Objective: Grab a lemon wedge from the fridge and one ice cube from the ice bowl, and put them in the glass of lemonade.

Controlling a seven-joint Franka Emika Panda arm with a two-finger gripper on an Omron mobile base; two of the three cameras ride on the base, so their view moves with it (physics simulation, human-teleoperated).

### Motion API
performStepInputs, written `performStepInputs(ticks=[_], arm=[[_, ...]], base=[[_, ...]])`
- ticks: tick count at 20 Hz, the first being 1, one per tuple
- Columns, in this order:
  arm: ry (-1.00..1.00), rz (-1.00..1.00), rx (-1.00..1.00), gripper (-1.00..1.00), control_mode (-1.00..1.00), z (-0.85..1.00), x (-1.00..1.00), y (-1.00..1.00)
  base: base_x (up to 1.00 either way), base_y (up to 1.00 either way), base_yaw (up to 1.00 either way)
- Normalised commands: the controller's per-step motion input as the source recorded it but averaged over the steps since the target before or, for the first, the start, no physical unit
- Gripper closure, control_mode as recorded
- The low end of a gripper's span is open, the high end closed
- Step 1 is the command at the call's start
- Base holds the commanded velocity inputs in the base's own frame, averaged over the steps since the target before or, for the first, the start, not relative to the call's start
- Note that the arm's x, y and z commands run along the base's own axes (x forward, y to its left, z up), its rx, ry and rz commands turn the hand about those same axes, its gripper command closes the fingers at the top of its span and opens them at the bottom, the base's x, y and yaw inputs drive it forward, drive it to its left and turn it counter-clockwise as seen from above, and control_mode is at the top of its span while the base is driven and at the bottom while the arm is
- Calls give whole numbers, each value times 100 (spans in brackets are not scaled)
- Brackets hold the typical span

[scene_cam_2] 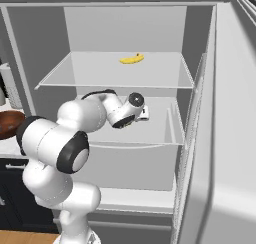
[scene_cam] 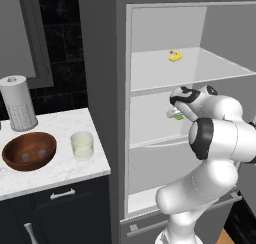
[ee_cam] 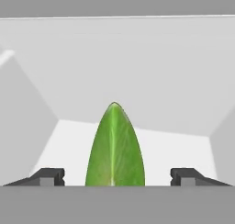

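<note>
The fridge (scene_cam: pixel 105 63) stands open, white inside with pale shelves. My gripper (scene_cam: pixel 175 111) reaches over the middle shelf (scene_cam_2: pixel 160 130). In the hand view the lemon wedge (ee_cam: pixel 114 147) is a green pointed sliver standing between my fingertips (ee_cam: pixel 48 175), with a clear gap on each side; the gripper (ee_cam: pixel 117 177) is open around it. A speck of the green wedge (scene_cam: pixel 178 117) shows under the hand. On the counter to the left sit the reddish-brown ice bowl (scene_cam: pixel 29 150) with two pale cubes (scene_cam: pixel 42 152) and the glass of lemonade (scene_cam: pixel 82 145) beside it.
A small bright yellow curved piece (scene_cam: pixel 175 56) lies on the upper shelf. A tall white perforated cylinder (scene_cam: pixel 18 104) stands behind the bowl. The open fridge door (scene_cam_2: pixel 225 113) hangs at the right. Dark cabinets run under the marble counter (scene_cam: pixel 55 178).
</note>
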Motion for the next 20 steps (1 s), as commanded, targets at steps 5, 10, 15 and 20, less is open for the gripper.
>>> performStepInputs(ticks=[5,10,15,20], arm=[[0,0,0,100,-100,0,0,1],[0,0,0,100,-100,0,0,0],[-1,0,0,100,-100,4,-43,0],[-1,0,-2,100,-100,48,-100,0]], base=[[0,0,0],[0,0,0],[0,0,0],[0,0,0]])
